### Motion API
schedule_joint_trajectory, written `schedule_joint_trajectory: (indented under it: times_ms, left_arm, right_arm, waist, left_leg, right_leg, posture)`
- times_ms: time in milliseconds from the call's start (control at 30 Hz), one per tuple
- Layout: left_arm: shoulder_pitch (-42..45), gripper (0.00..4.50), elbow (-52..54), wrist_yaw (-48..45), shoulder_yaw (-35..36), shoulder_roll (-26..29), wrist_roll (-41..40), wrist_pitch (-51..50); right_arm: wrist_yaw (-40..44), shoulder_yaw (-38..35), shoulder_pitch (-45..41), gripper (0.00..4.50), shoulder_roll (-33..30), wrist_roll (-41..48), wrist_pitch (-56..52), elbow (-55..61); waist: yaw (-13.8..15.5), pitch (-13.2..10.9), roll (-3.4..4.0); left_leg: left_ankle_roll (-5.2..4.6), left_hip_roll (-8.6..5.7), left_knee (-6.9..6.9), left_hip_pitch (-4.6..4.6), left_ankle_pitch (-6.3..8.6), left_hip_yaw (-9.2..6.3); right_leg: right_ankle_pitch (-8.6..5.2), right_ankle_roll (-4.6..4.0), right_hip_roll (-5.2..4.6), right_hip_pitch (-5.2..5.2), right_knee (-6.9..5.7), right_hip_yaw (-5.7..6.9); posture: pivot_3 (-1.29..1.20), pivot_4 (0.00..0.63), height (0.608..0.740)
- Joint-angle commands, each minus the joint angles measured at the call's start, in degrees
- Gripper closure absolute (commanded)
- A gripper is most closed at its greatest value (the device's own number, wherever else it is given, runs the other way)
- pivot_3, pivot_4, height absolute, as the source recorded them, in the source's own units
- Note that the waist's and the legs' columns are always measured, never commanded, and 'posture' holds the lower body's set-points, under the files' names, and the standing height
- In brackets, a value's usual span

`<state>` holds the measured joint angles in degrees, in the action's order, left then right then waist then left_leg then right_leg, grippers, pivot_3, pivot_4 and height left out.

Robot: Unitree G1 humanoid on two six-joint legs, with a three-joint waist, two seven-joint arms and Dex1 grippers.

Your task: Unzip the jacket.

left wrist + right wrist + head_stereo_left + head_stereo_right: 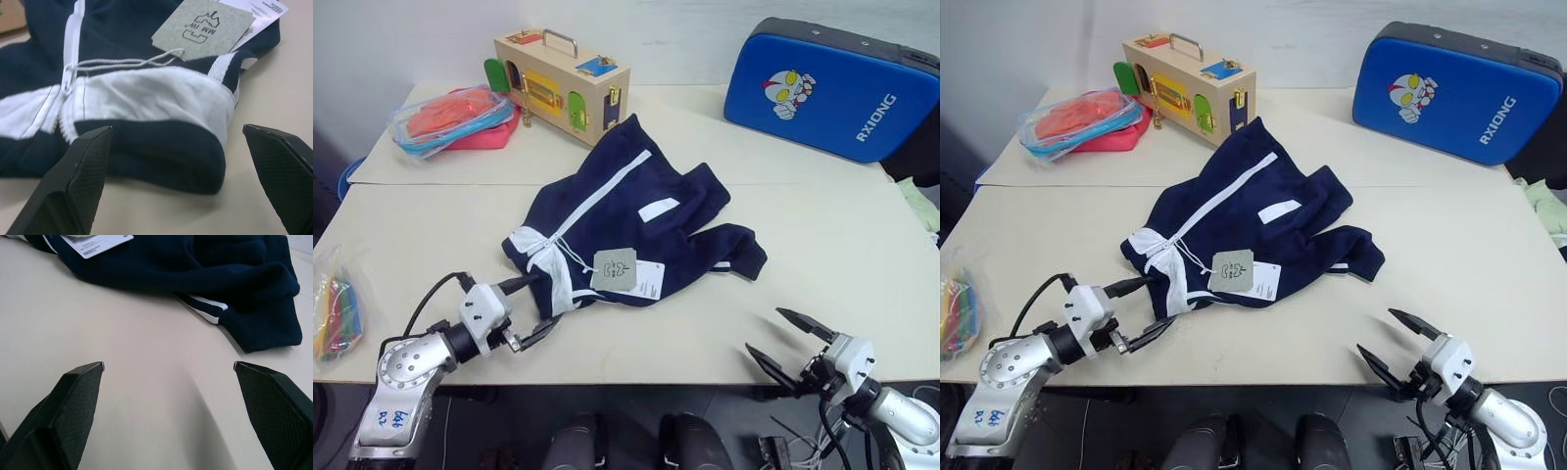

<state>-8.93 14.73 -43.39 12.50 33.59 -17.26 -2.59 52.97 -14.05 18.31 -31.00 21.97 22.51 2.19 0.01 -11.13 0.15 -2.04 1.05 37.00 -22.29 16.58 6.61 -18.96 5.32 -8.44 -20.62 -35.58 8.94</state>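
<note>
The jacket (626, 220) lay mid-worktop (822, 255), zipped; a clear container (450, 117) at the far left corner held orange items. Both claws, left (530, 308) and right (790, 345), gaped empty.

Two pale beige tables (822, 245) pushed together — plain white wall (401, 39) behind.

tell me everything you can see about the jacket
The jacket is small, navy, of soft fabric, lying crumpled on the pale table. A white zipper line runs up its front, still closed, with white collar trim, a white patch and grey and white hang tags on a string. The open left gripper sits at its collar end.
</note>
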Motion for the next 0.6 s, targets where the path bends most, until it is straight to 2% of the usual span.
schedule_joint_trajectory:
  times_ms: [33,167,300,600]
  left_arm:
    - [-2.98,0.00,5.61,-0.62,3.43,1.08,-3.94,-1.80]
    - [-4.70,0.00,8.08,-0.72,5.96,0.58,-8.38,-3.78]
    - [-6.05,0.00,8.94,-5.52,6.17,3.13,-14.19,-8.25]
    - [-9.50,0.00,9.59,-7.64,7.59,4.54,-14.67,-9.60]
  right_arm:
    - [-0.52,-2.11,-0.70,0.05,-1.26,1.44,-0.10,2.91]
    - [-0.47,-1.94,-1.51,0.05,-1.46,1.81,-0.53,3.24]
    - [0.28,-0.79,-2.68,0.05,-1.66,2.08,-1.34,3.36]
    - [0.78,0.14,-4.95,0.05,-1.22,1.08,-1.88,3.78]
  waist:
    - [0.04,-0.01,0.00]
    - [0.07,-0.01,0.00]
    - [0.18,-0.01,0.00]
    - [0.09,-0.02,0.01]
  left_leg:
    - [0.01,0.00,-0.01,0.00,0.01,0.00]
    - [0.02,0.00,0.01,0.00,-0.01,0.00]
    - [-0.11,0.00,0.02,-0.01,-0.08,-0.01]
    - [-0.14,-0.01,0.00,-0.02,-0.09,-0.01]
  right_leg:
    - [0.00,0.00,0.00,0.01,0.02,0.00]
    - [0.00,-0.01,-0.01,0.01,0.03,0.00]
    - [-0.01,-0.01,-0.02,0.01,0.04,0.00]
    - [-0.02,-0.03,0.00,0.00,0.06,0.00]
  posture:
    - [0.00,0.150,0.740]
    - [0.00,0.150,0.740]
    - [0.00,0.150,0.740]
    - [0.00,0.150,0.740]
